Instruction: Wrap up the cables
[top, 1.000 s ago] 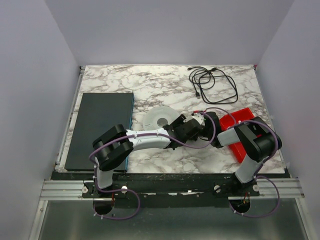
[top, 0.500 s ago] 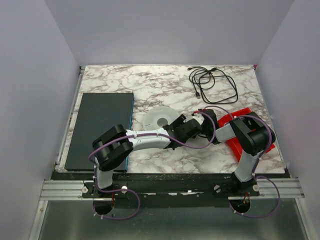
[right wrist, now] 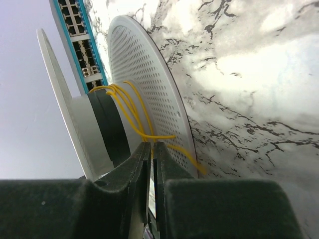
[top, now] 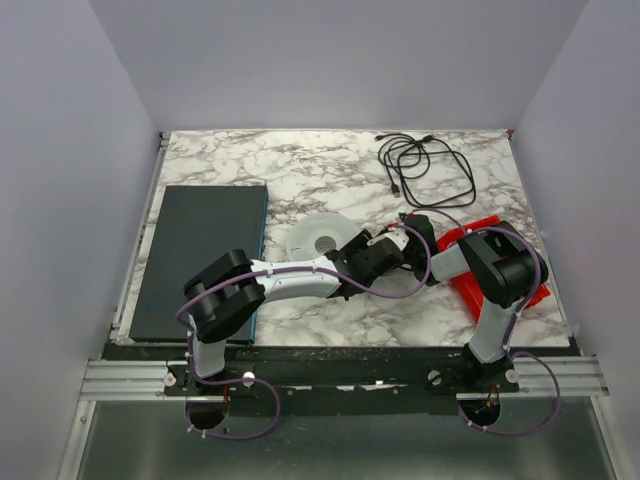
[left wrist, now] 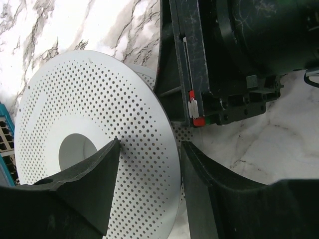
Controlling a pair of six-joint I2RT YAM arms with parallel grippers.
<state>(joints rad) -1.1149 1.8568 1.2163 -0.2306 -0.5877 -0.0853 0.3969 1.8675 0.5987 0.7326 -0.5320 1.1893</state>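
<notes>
Top view: the cables [top: 425,165] lie in a loose tangle on the table [top: 240,170] at upper right, well apart from the white spool [top: 315,238] at centre. There the left hand [top: 385,250] and right hand [top: 408,232] crowd together. Working this close, they could knock each other or tip the spool.

Left wrist view: the left hand's fingers [left wrist: 94,189] stand about half apart astride the spool's perforated disc. Whether they press on it I cannot tell.

Right wrist view: the right hand is almost closed, leaving only a slit. A thin yellow wire [right wrist: 130,104] runs from the spool's core to its tips; pinched or not, I cannot tell. If released, that wire would likely spring loose.
</notes>
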